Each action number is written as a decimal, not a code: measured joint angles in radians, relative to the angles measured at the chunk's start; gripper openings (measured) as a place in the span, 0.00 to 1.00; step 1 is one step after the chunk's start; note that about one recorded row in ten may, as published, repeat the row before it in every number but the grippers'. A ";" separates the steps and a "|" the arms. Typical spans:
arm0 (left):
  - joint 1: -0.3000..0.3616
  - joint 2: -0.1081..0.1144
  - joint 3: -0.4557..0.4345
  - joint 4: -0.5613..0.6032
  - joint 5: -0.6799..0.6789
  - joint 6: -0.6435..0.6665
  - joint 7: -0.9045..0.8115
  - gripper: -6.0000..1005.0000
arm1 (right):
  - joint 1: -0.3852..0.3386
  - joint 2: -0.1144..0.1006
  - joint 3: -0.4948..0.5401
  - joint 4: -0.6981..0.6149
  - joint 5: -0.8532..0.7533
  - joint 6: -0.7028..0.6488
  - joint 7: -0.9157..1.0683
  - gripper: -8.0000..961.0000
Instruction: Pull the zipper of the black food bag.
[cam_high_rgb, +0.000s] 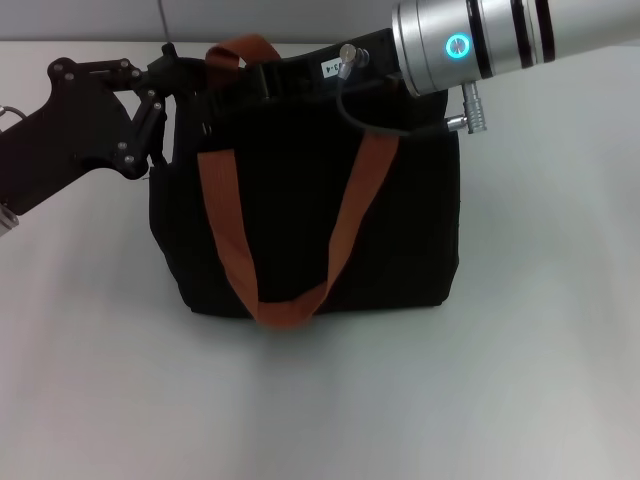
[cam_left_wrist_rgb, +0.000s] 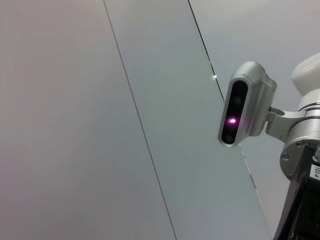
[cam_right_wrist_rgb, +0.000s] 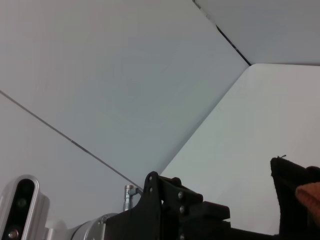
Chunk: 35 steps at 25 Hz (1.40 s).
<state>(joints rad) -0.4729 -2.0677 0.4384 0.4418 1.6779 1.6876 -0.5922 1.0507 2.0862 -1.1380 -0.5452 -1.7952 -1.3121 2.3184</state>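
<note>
The black food bag stands upright in the middle of the white table, one orange-brown strap handle hanging down its front. The zipper is hidden; I cannot see it in any view. My left gripper is at the bag's top left corner, touching or very near the edge. My right gripper reaches in from the upper right and lies over the top of the bag, black against black. The right wrist view shows the left gripper beside a bag corner.
The white table extends in front of and to both sides of the bag. A grey wall panel stands behind. The left wrist view shows the right arm's silver wrist camera against the wall.
</note>
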 joint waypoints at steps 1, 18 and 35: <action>0.000 0.000 0.000 0.000 0.000 0.000 0.000 0.03 | 0.001 0.000 -0.003 -0.001 0.000 0.001 0.000 0.29; -0.001 0.000 0.000 -0.002 0.000 0.002 0.000 0.03 | 0.007 0.000 -0.006 0.010 0.004 0.007 0.008 0.47; 0.005 0.000 -0.001 -0.002 0.000 0.012 -0.001 0.03 | 0.006 -0.005 -0.018 0.015 0.034 -0.017 0.005 0.46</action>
<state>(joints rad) -0.4675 -2.0678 0.4372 0.4403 1.6781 1.6993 -0.5934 1.0566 2.0814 -1.1562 -0.5305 -1.7617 -1.3287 2.3238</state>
